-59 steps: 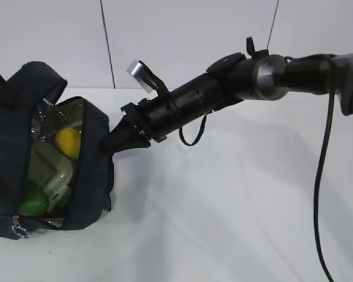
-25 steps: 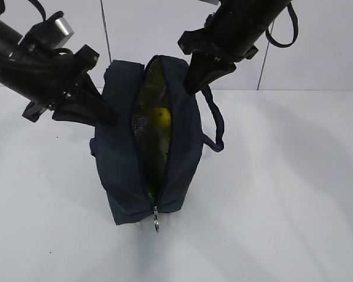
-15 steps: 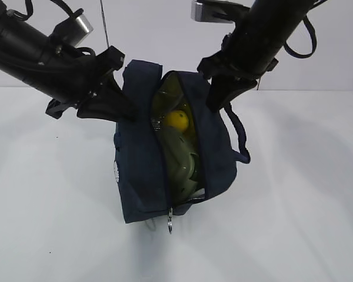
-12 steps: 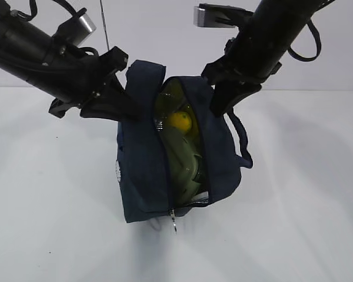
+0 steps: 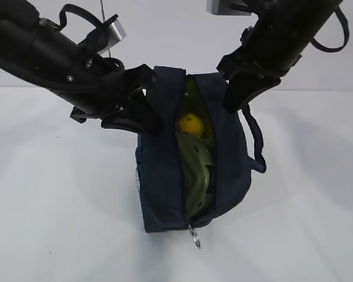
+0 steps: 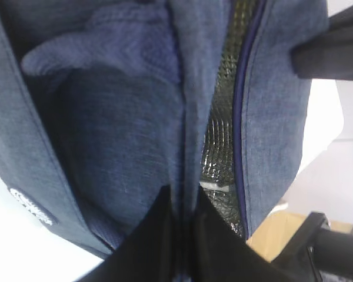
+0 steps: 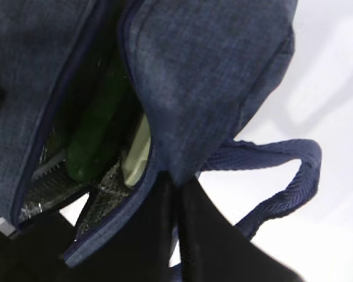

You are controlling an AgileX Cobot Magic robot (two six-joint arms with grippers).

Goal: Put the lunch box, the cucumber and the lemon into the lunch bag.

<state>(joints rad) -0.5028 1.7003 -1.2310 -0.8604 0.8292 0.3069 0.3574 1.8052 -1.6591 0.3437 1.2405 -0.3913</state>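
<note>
A metal ring pull (image 5: 195,239) dangles nearest the camera at the foot of the zipper on the lunch bag (image 5: 162,188), which stands upright on the white table (image 5: 59,223) with its mouth parted. Inside, the sage-lidded lunch box (image 5: 195,176) leans on edge, the lemon (image 5: 191,124) sits above it, and the cucumber (image 7: 94,135) shows dark green in the right wrist view. Farther back, the left end effector (image 6: 181,226) is clamped on the bag's left lip, and the right end effector (image 7: 176,220) pinches the right lip beside a looped handle (image 7: 270,176). With all three items apparently packed, the loading step looks finished; the next move likely calls for both arms to let go without toppling the bag.
</note>
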